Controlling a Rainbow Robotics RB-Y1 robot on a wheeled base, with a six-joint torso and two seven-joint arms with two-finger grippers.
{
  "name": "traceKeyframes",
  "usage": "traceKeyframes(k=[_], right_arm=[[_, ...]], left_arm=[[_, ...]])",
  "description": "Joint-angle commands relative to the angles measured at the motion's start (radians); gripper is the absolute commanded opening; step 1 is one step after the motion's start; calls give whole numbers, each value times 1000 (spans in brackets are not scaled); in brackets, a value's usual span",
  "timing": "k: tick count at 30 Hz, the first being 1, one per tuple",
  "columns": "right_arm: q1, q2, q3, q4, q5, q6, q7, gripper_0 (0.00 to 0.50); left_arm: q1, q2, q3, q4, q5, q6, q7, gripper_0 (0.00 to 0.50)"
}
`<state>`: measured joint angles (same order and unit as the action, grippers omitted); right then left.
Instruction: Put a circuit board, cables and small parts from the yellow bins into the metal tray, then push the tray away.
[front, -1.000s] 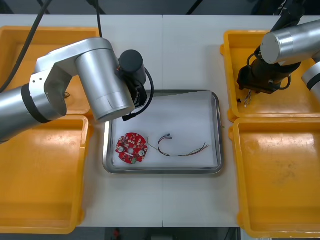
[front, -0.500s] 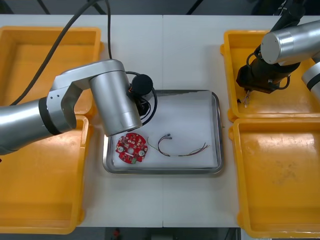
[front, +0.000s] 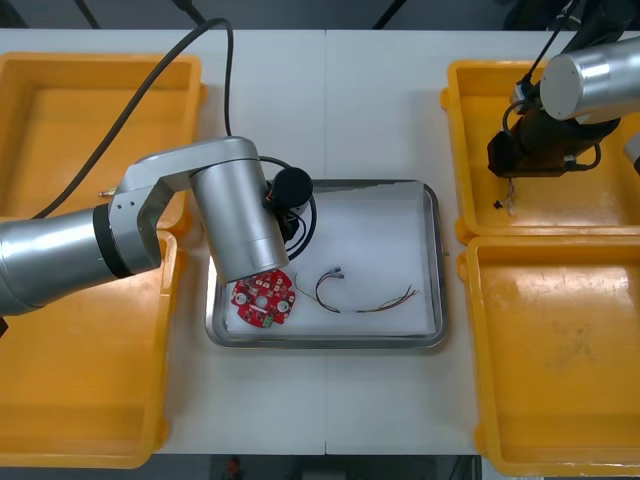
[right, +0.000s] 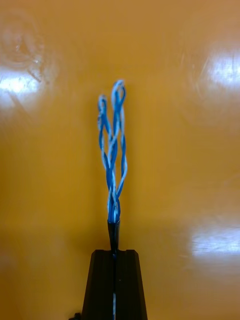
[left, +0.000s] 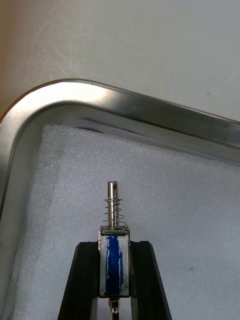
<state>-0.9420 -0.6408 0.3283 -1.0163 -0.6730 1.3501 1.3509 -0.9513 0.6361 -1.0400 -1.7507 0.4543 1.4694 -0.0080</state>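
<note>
My left gripper (left: 114, 244) is shut on a small metal part (left: 114, 262), a blue-banded block with a spring and pin, just above the white lining near a corner of the metal tray (left: 150, 107). In the front view the left arm (front: 235, 215) covers the tray's left side. A round red circuit board (front: 262, 297) and thin cables (front: 345, 290) lie in the tray (front: 437, 260). My right gripper (right: 114, 252) is shut on a twisted blue and white cable (right: 114, 145) over the far right yellow bin (front: 470, 120), where the cable (front: 510, 203) dangles below the gripper (front: 509, 180).
Two yellow bins stand on each side of the tray: the near right bin (front: 560, 350), the far right bin, the near left bin (front: 80, 380) and the far left bin (front: 60, 110). A black hose (front: 160, 70) runs from the left arm across the far left bin.
The right gripper shut on the blue and white cable and rose a little to the right. The left arm swung nearer and lower over the tray's left side, still holding the small metal part.
</note>
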Motion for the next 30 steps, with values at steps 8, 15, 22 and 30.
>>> traceKeyframes(k=[8, 15, 22, 30], right_arm=[[-17, -120, -132, -174, -37, 207, 231, 0], [-17, -149, -175, -288, -63, 346, 324, 0], [-14, -180, -186, -410, -126, 449, 330, 0], [-17, -189, -259, -492, -224, 554, 341, 0]], left_arm=[[5, -16, -20, -13, -26, -9, 60, 316], [0, 10, 69, -85, 21, 54, 69, 421], [-29, 57, 198, -179, 172, 155, 76, 470], [-63, 169, 399, -234, 402, 221, 102, 500]])
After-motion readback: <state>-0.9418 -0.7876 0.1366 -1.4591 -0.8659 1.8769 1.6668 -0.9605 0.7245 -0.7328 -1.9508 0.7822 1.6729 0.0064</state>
